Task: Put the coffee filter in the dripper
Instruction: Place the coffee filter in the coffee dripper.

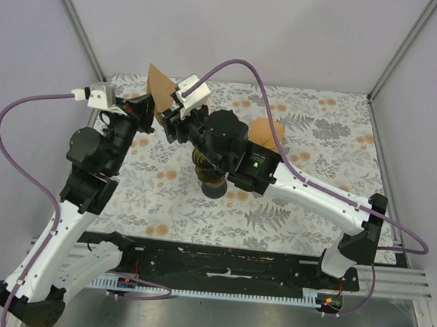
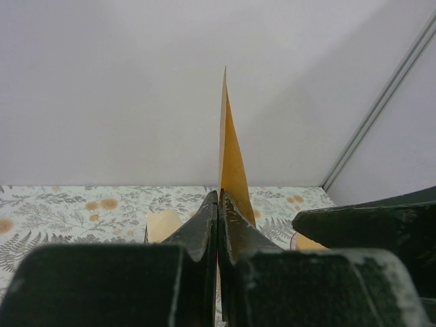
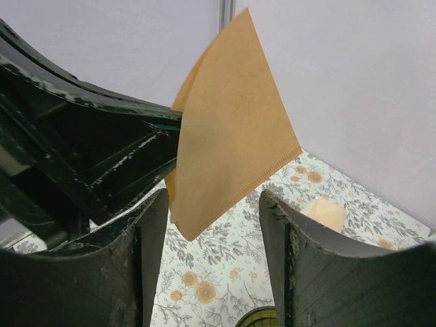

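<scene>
The brown paper coffee filter (image 1: pixel 161 87) is held up in the air at the back left, and my left gripper (image 1: pixel 152 111) is shut on its left edge. The left wrist view shows the coffee filter (image 2: pixel 228 157) edge-on, rising from the closed left gripper (image 2: pixel 218 199). My right gripper (image 1: pixel 169 122) is right beside it, open. In the right wrist view the coffee filter (image 3: pixel 231 129) hangs with its lower tip just above the gap of the right gripper (image 3: pixel 212 204), touching neither finger. The dark dripper (image 1: pixel 215 184) stands on the table, mostly hidden under the right arm; only a sliver of the dripper (image 3: pixel 255 319) shows at the bottom.
A spare brown filter (image 1: pixel 271 128) lies on the floral cloth behind the right arm, and another filter (image 3: pixel 327 212) shows pale past the right finger. The pale filter (image 2: pixel 162 225) lies on the cloth ahead of the left gripper. Grey walls enclose the back and sides.
</scene>
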Action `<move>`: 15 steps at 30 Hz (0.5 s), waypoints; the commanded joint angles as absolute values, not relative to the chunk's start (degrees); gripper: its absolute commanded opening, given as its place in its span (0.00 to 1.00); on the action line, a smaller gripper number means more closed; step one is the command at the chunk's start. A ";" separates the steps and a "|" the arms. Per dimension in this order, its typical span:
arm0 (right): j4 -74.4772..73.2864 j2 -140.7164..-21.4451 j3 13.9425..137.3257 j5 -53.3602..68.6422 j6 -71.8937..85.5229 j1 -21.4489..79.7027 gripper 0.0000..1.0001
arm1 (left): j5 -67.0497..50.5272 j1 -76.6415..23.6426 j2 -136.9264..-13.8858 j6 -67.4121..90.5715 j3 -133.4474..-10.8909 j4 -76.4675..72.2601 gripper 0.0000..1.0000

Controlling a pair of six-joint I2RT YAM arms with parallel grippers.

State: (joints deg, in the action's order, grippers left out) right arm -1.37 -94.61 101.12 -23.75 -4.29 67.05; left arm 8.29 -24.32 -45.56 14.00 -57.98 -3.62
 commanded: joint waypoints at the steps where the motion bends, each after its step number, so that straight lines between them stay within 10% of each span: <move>1: -1.93 -96.15 105.64 -24.61 -5.98 67.50 0.63 | 4.84 -22.85 -43.86 18.89 -57.57 -7.21 0.02; 15: -1.15 -97.82 107.23 -30.66 -7.11 67.50 0.52 | 2.02 -21.97 -43.07 19.69 -56.60 -8.35 0.02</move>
